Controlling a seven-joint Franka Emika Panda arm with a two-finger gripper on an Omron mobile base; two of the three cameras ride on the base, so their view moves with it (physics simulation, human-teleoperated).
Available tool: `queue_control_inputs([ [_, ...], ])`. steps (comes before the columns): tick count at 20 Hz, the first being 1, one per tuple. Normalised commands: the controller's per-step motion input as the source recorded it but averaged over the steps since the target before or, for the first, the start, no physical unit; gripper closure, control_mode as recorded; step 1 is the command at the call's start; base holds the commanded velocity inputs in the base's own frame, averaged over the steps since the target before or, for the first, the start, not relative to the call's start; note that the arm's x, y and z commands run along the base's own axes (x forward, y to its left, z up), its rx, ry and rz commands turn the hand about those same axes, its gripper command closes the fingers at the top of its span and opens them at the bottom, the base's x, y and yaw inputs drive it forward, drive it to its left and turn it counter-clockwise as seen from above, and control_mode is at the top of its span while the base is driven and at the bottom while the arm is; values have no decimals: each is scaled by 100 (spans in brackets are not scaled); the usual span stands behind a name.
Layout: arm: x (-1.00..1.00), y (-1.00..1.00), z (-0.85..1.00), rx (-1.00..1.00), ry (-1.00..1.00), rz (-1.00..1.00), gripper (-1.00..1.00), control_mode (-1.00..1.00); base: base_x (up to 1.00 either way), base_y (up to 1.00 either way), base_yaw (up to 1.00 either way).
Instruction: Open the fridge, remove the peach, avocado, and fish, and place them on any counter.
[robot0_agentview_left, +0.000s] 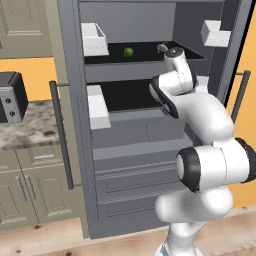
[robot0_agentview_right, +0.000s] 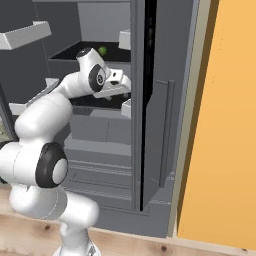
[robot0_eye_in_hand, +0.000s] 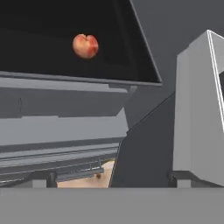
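Note:
The fridge (robot0_agentview_left: 125, 150) stands with both doors swung open. On its upper black shelf lies the green avocado (robot0_agentview_left: 128, 51) (robot0_agentview_right: 102, 50), and a small grey shape beside it, likely the fish (robot0_agentview_left: 161, 48), is partly hidden by my arm. My arm reaches in at the height of the lower shelf. The gripper (robot0_agentview_right: 122, 80) (robot0_eye_in_hand: 111, 178) is open with nothing between its fingers. In the hand view the red-orange peach (robot0_eye_in_hand: 85, 46) rests on a black shelf, well ahead of the fingertips (robot0_eye_in_hand: 51, 177) and apart from them.
White door bins (robot0_agentview_left: 94, 39) (robot0_agentview_left: 216, 32) (robot0_eye_in_hand: 197, 109) hang on both open doors, one close to the gripper's right. The counter (robot0_agentview_left: 30, 130) with a microwave (robot0_agentview_left: 10, 97) lies left of the fridge. The right door (robot0_agentview_right: 165, 135) stands edge-on against an orange wall.

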Motion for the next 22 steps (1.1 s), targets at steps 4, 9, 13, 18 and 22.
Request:
queue_control_inputs([
  [4,13,-57,-54,0,20,-11,-100,-100,0,0,0],
  [9,-70,-96,-40,-1,1,-10,-100,-100,0,0,0],
  [13,-100,-100,-24,-7,-2,-14,-100,-100,0,0,0],
  [18,-66,-19,-3,-4,-5,-1,-100,-100,0,0,0],
  [22,-12,100,19,22,1,22,-100,-100,0,0,0],
])
